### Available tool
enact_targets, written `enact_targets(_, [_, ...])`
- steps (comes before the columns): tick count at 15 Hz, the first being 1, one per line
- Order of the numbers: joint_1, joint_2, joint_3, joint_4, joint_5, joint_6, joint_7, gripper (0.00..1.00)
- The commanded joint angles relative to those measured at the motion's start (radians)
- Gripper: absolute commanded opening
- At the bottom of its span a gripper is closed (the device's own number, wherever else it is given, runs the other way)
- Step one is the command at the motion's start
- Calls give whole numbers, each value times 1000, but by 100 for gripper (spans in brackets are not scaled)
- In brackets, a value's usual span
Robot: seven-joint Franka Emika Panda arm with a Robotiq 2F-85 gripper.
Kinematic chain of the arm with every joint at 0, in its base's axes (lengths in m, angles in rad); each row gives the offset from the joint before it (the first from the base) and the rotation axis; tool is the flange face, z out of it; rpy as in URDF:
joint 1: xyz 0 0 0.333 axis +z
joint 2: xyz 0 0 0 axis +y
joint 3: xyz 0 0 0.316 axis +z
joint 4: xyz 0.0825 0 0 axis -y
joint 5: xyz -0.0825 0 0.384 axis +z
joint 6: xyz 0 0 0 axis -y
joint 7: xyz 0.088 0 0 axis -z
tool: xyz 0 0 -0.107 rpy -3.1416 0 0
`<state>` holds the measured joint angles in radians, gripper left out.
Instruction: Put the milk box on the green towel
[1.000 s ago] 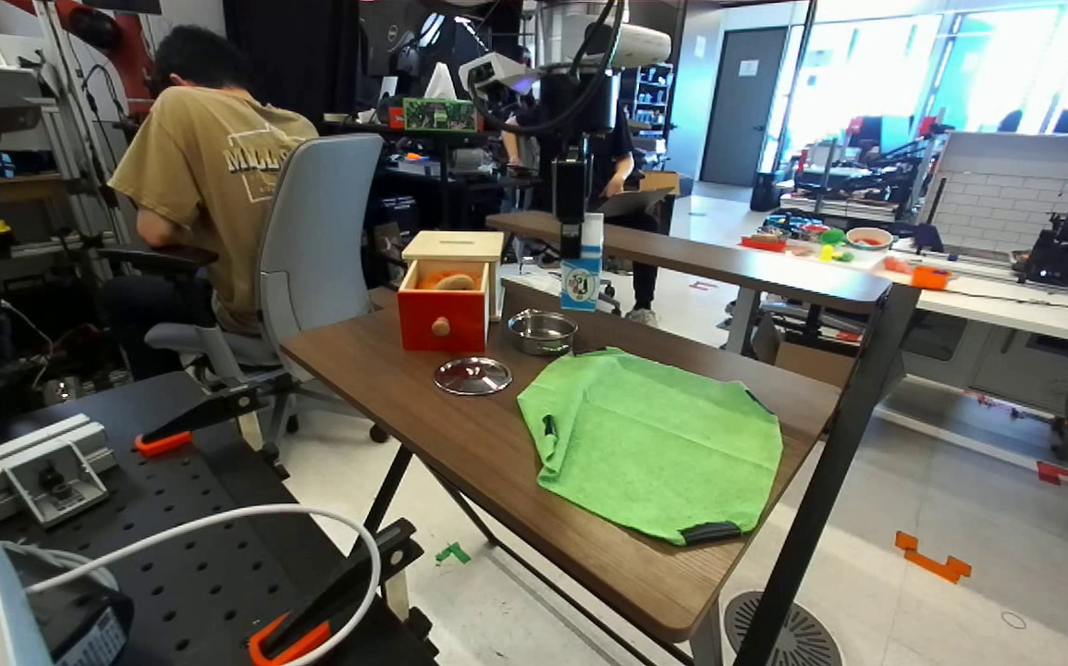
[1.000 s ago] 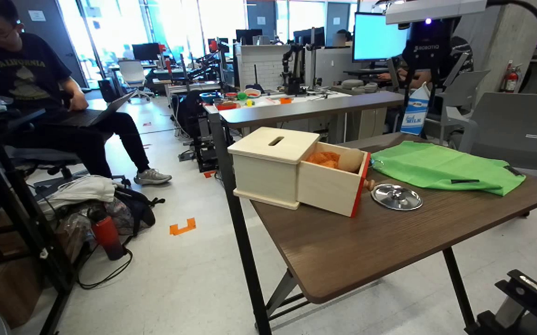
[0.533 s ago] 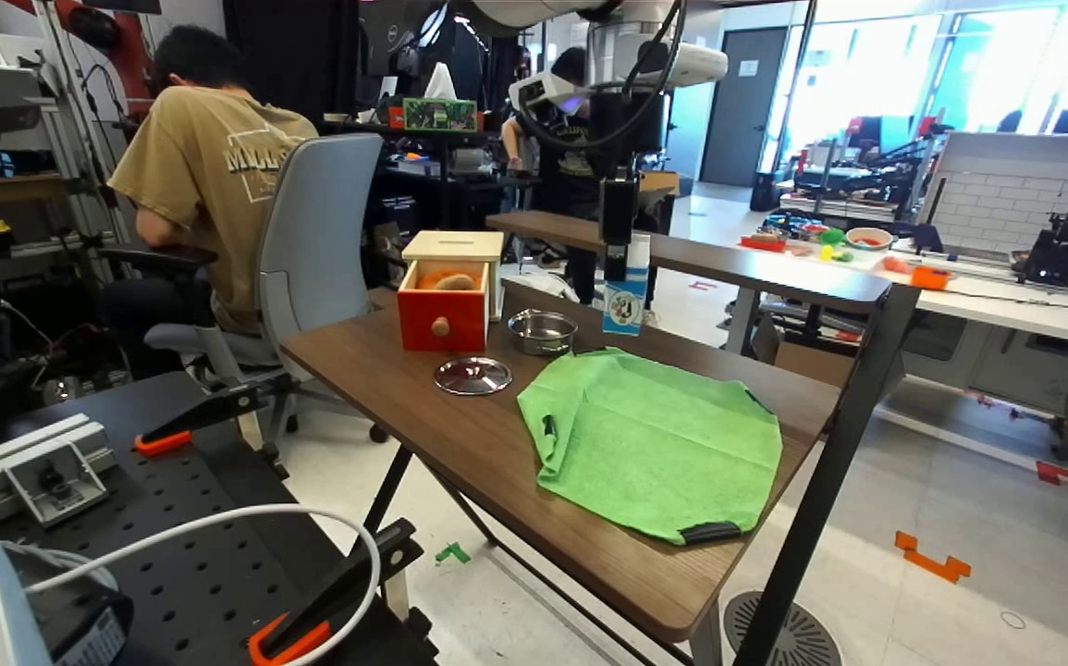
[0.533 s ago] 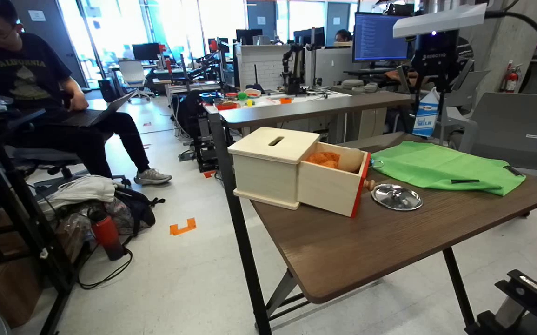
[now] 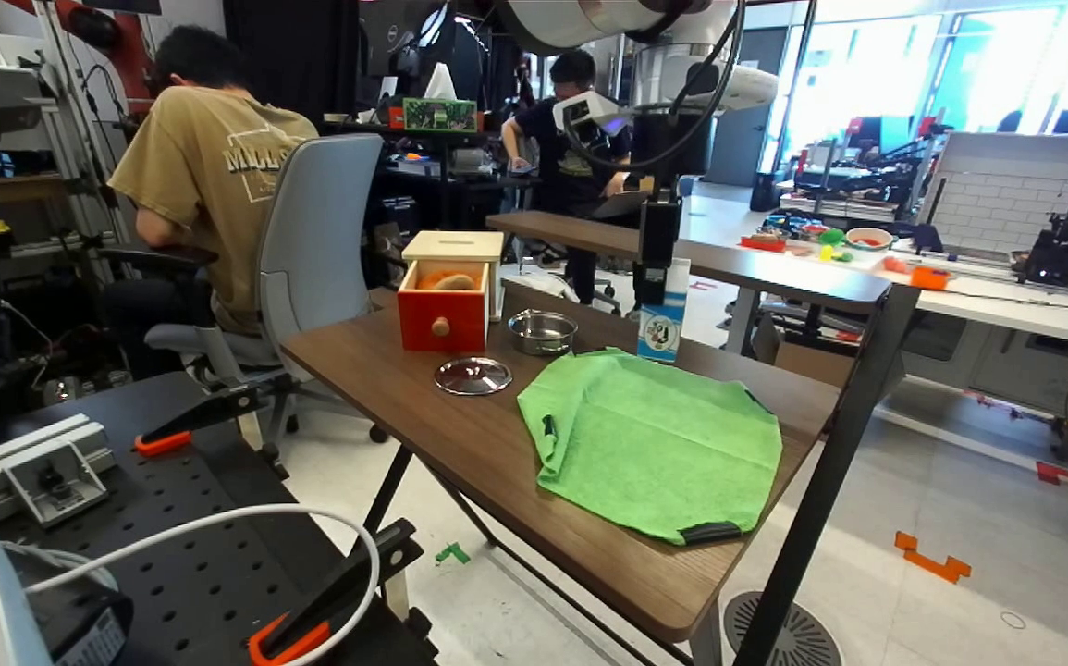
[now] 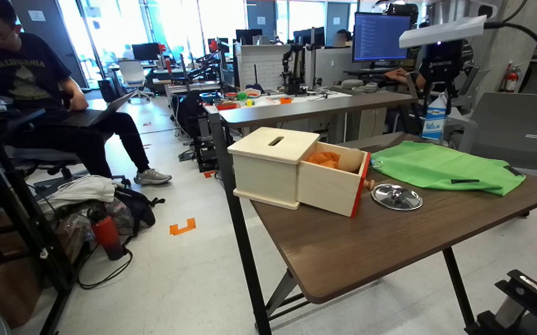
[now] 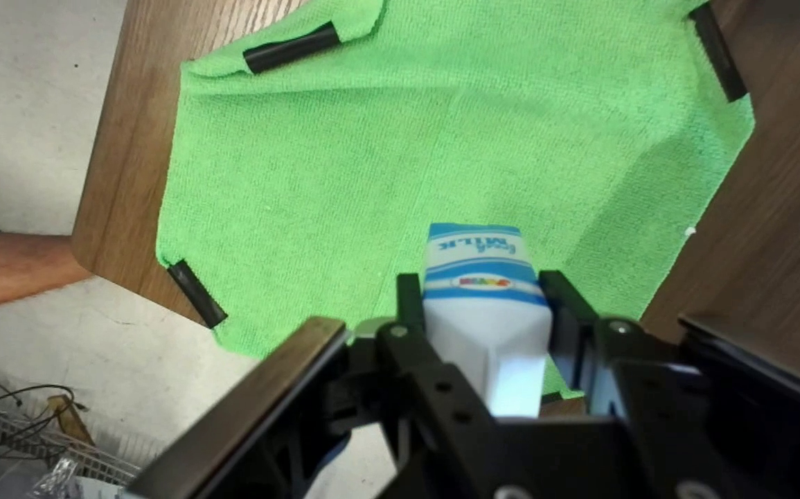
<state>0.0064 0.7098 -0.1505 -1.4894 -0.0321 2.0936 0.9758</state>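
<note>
The milk box (image 5: 660,335) is a small white carton with blue markings. It is held upright in the air and also shows in an exterior view (image 6: 434,124) and in the wrist view (image 7: 480,267). My gripper (image 7: 483,284) is shut on it, with one finger on each side of its upper part. The green towel (image 5: 668,453) is a rumpled lime-green cloth lying on the table. It also shows in an exterior view (image 6: 440,165) and fills much of the wrist view (image 7: 316,187). The carton is above the towel's far side; its exact height is unclear.
A wooden box (image 6: 268,167) with a red-fronted open drawer (image 5: 444,324) stands on the table (image 5: 460,435). A metal pot (image 5: 543,335) and its lid (image 5: 473,376) lie between box and towel. A raised shelf (image 5: 774,270) runs along the table's back.
My gripper has carried the milk box away from the wooden box, to the right in both exterior views, and lower. It has come over the towel's far side. The towel has not moved.
</note>
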Motion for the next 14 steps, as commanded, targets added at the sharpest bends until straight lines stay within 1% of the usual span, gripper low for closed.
enact_targets(1, [-15,58,-5,102,25,-68,0,20])
enact_targets(7, [-26,112,-5,160,38,-97,0,20])
enact_targets(14, [-13,168,-10,177,28,-83,14,20])
